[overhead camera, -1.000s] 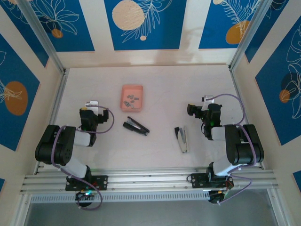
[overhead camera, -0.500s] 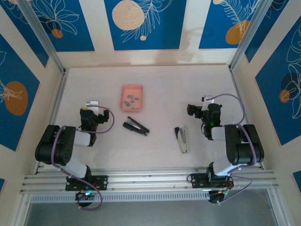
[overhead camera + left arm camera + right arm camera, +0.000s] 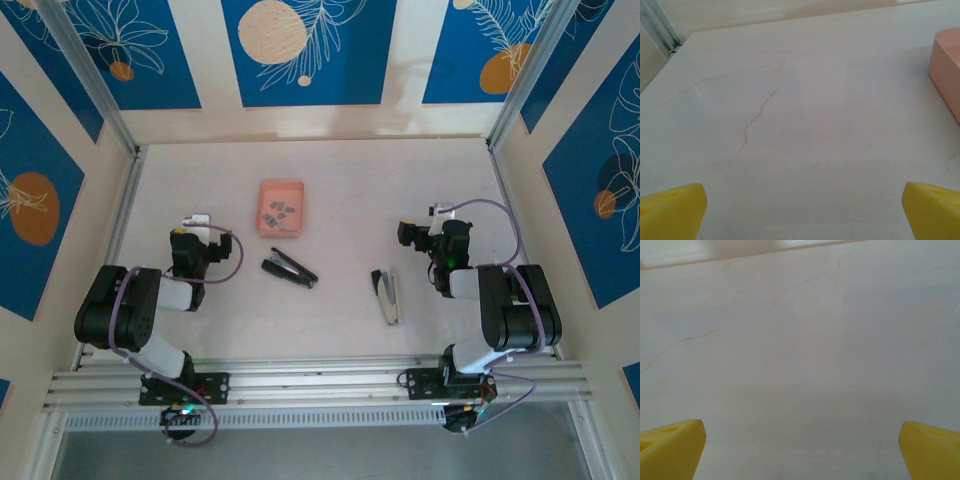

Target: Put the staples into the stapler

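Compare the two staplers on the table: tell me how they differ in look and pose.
Colour: the black stapler is dark with a silvery strip along its middle; the grey stapler is pale metal with a dark far end.
Pose: the black stapler lies diagonally; the grey stapler runs almost straight away from the arms.
Place: the black stapler sits just in front of the pink tray, the grey stapler further right.
Both lie on the table.

Right of left gripper (image 3: 197, 222): tray (image 3: 281, 184), apparently holding staples (image 3: 279, 214), and one stapler (image 3: 289, 269). Left of right gripper (image 3: 412, 232): other stapler (image 3: 387, 295).
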Available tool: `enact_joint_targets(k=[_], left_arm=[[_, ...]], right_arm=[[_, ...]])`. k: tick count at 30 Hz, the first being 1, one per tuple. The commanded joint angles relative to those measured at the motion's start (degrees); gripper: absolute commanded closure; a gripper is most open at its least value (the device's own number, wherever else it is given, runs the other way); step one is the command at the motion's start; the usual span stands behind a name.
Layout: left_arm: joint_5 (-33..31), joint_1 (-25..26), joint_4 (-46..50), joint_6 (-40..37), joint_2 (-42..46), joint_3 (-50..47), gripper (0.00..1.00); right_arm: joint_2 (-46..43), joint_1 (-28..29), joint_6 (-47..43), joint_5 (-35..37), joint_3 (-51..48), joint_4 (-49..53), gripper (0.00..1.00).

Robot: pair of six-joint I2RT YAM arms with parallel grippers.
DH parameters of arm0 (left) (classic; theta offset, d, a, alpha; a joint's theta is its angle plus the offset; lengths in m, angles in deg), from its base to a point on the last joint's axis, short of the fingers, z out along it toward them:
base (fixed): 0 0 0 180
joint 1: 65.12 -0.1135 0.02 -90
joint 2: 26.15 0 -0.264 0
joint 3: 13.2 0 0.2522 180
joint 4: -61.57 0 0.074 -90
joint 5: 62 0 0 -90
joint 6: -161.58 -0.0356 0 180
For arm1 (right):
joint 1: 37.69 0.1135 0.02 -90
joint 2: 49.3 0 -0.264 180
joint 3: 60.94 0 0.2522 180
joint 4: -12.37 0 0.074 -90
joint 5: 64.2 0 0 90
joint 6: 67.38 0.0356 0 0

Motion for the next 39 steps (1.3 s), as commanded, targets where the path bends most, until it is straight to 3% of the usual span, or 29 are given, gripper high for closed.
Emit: enact_joint_targets(k=[1,6,11,17,20,24,28,34,39], left_arm=[[2.03,-0.52,1.62,-0.07,1.09,1.69,0.01],[2.38,-0.38,3.38,-0.43,1.88,2.28,0.05],[1.4,0.15,15.34,-0.99,5.94,6.95,0.09],[-3.45,5.1,31.36,-4.83,6.96,16.64,0.15],[-3.58,5.16,33.13,-3.38,8.26,19.42,0.17],[-0.51,5.18,41.84,-0.59,11.03,23.87,0.17],[7.15,5.16,54.25,6.77,12.39,29.64,0.19],[17.99,5.18,59.84,16.82,15.57,29.32,0.25],[22.79,5.18,62.7,18.43,17.49,28.18,0.26]], right_arm=[[-1.66,-0.53,-0.16,-1.02,1.78,1.96,0.01],[-2.65,-1.48,0.92,-1.28,4.77,8.06,0.01],[-3.96,-1.68,0.67,-3.88,7.98,15.09,0.01],[-6.4,-1.72,5.86,-7.42,17.05,35.13,0.01],[-7.24,-1.35,8.8,-9.25,21.54,44.35,0.01],[-7.08,0.56,10.59,-10.39,28.08,57.97,0.01],[-6.69,5.21,11.29,-9.88,34.05,74.91,0.01],[-9.11,15.31,15.19,-4.74,34.33,90.09,0.01],[-9.85,20.3,21.13,-2.54,33.48,98.61,0.04]])
